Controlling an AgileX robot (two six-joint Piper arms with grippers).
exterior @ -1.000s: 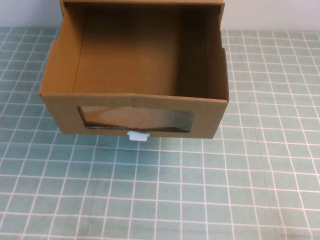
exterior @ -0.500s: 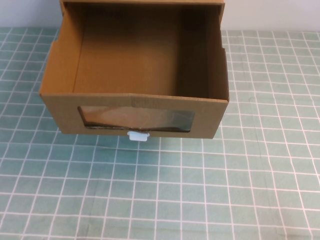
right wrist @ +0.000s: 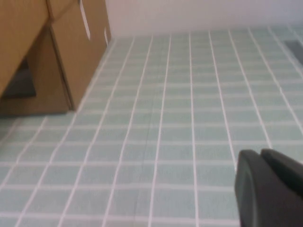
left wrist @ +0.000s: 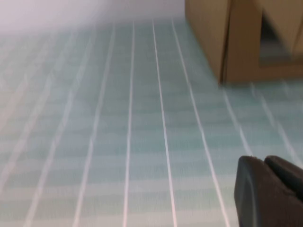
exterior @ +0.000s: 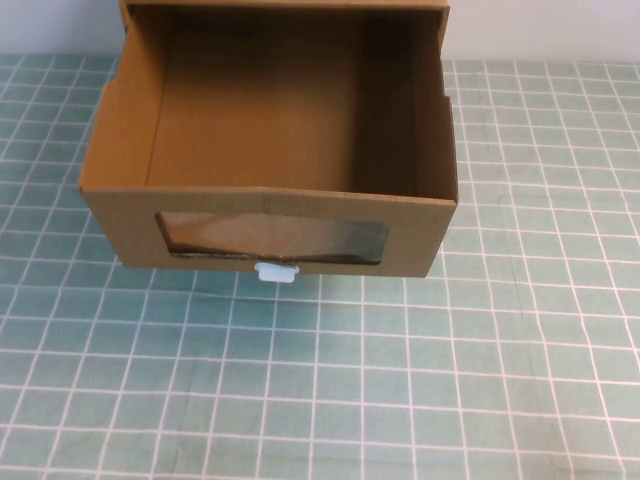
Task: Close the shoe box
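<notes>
Brown cardboard drawer-style shoe box (exterior: 268,215) stands pulled open on the green gridded surface (exterior: 400,380). The left gripper (left wrist: 271,189) and right gripper (right wrist: 270,187) hover low, well apart from it; finger state cannot be told.

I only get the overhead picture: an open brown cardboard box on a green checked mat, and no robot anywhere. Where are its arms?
Observer: The left wrist camera shows the left claw above the green checked mat. It is well apart from the brown cardboard drawer-style shoe box, which lies ahead of it.
Operator: And the other arm?
Observer: The right wrist camera shows the right claw above the mat too, on the box's right side and also not touching it.
</notes>
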